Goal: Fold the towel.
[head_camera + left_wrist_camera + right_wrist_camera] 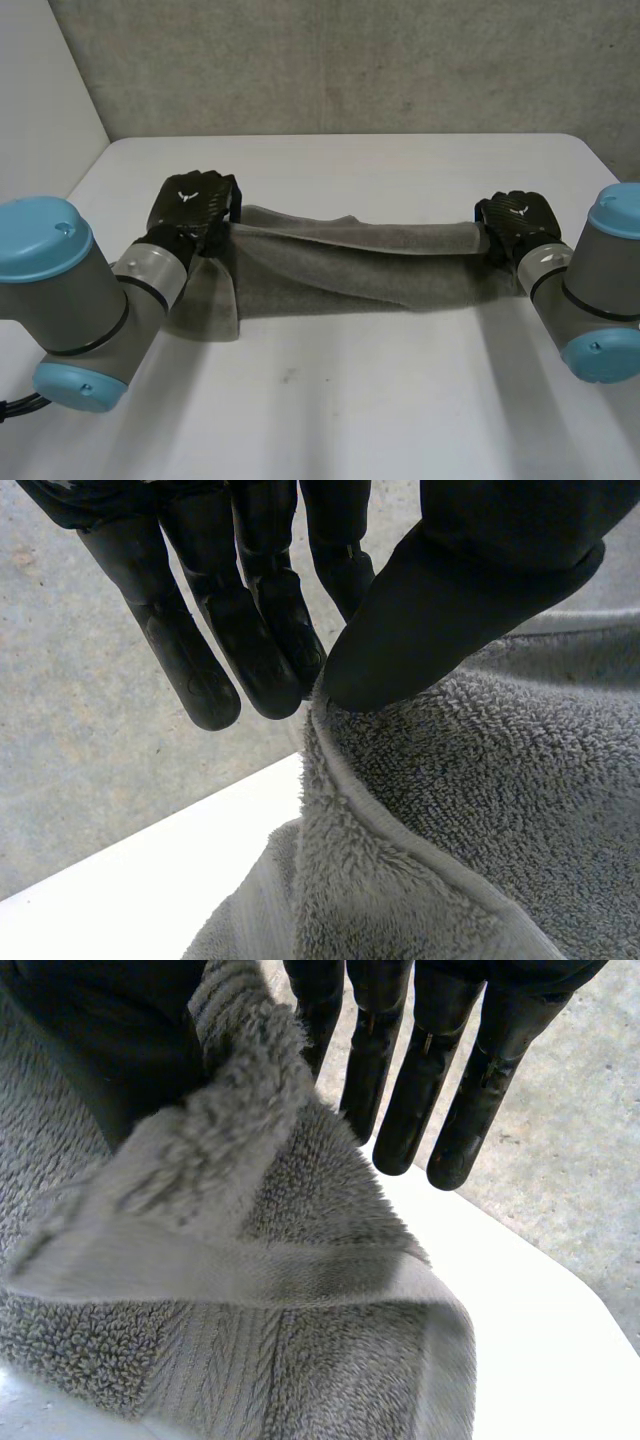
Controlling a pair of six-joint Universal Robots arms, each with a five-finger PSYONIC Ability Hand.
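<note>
A grey towel (350, 265) lies partly on the white table, with one edge lifted between my two hands. My left hand (195, 205) grips its left end. In the left wrist view the thumb (450, 610) pinches the towel's hemmed edge (480, 810) against the fingers (270, 660). My right hand (515, 220) has the right end. There the towel (250, 1260) runs up between the thumb (110, 1050) and the straight fingers (430, 1080), and a folded corner droops below the palm.
A grey wall (350, 60) stands behind the table's far edge. Bare tabletop lies in front of the towel and behind it. Both forearms reach in from the near corners.
</note>
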